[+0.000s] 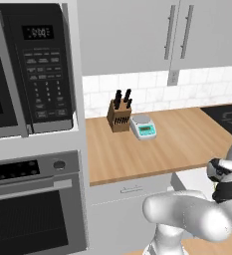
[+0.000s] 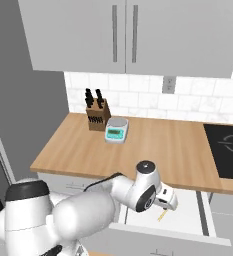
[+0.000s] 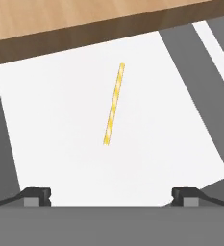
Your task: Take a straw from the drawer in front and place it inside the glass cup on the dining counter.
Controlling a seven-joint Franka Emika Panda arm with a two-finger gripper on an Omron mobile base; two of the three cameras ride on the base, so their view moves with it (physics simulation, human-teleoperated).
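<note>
The drawer point(image 2: 188, 212) stands pulled out below the wooden worktop, its white floor bare apart from the straw point(image 3: 113, 104). The straw is a thin yellowish stick lying flat, also seen as a small sliver point(image 2: 162, 216) from the right base view. My gripper point(image 3: 111, 196) hovers open above the drawer floor, pointing down at it; the straw lies ahead of and between the two fingertips point(image 3: 36, 196), untouched. From the right base view my gripper point(image 2: 167, 202) hangs just over the drawer's middle. The glass cup and the dining counter are out of view.
The wooden worktop point(image 2: 153, 145) overhangs the drawer's back. On it stand a knife block point(image 2: 97, 112) and a small kitchen scale point(image 2: 116, 130); a black cooktop point(image 2: 228, 150) lies at its right. A microwave point(image 1: 28, 64) and oven point(image 1: 33, 209) fill the left wall.
</note>
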